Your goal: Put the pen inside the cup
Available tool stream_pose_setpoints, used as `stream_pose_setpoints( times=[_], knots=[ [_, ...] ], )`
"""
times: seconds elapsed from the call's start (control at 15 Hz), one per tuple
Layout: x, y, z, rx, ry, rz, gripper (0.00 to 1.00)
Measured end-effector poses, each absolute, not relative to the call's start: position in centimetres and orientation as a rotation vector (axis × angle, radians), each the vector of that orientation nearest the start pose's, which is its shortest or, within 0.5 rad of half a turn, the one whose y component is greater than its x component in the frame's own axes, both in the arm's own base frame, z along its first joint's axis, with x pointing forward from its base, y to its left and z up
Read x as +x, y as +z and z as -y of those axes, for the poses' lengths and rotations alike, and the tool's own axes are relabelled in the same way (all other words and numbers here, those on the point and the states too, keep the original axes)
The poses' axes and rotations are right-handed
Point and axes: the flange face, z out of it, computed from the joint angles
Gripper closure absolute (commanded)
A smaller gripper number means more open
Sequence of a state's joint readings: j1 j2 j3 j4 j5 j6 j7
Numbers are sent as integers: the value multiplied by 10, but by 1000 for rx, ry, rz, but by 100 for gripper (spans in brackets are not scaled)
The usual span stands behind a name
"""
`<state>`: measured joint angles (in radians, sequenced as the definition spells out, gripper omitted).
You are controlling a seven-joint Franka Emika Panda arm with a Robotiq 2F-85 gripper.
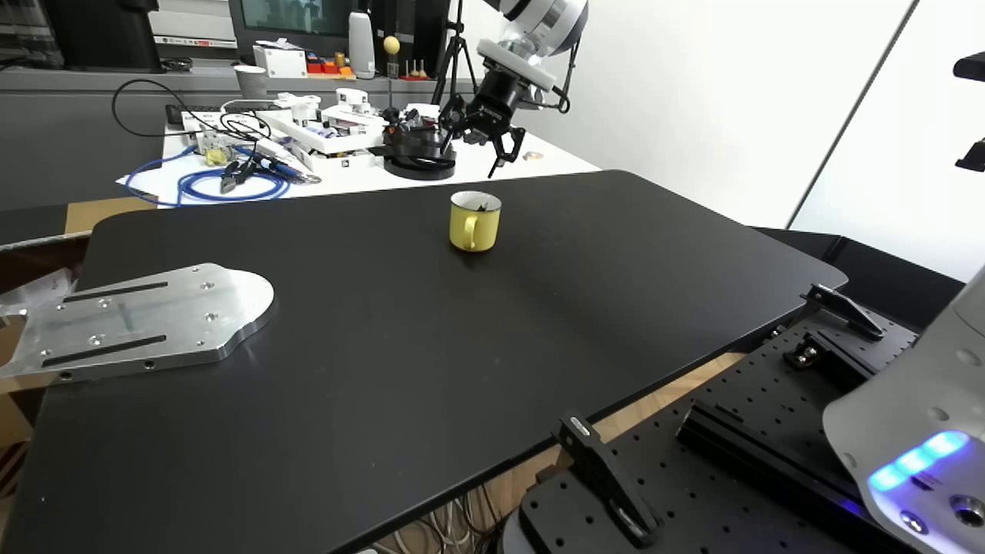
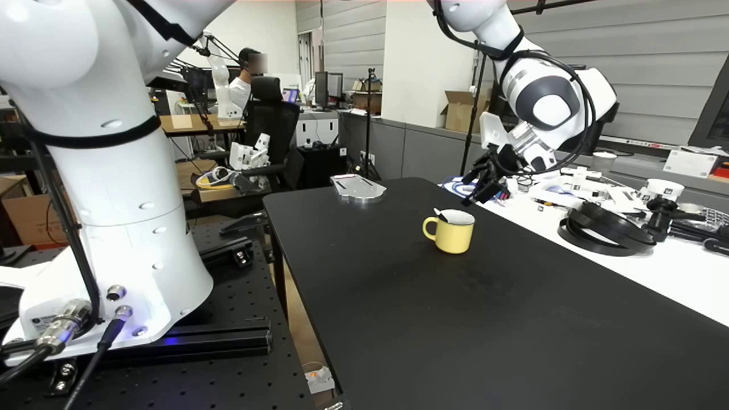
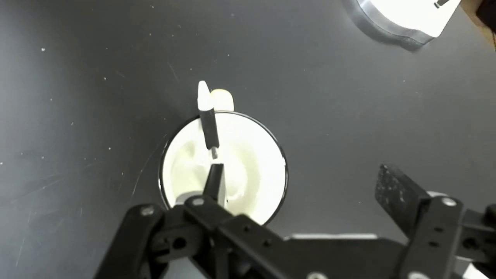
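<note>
One pen leans in one cup below one parted pincer.

I have a black table before me. A slotted silver metal plate lies at its edge, one end jutting past. Alongside, I see a white table crowded with white parts, a coiled blue cable and a round black object. Farther back in an exterior view, a person in white is near a black office chair, and an open cardboard box shows behind a thin black pole.
</note>
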<state>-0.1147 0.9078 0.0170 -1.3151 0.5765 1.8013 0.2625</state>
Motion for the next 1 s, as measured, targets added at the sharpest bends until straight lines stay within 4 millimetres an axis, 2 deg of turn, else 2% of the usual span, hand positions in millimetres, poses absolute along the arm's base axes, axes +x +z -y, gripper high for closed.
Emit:
stream_pose_setpoints(
  times=[0.27, 0.47, 0.8, 1.0],
  knots=[
    [703, 204, 33, -2499, 489, -760, 0],
    [694, 224, 38, -2544, 410, -733, 0],
    [667, 228, 45, -2609, 336, -690, 0],
    [663, 228, 45, -2615, 337, -683, 0]
  ],
)
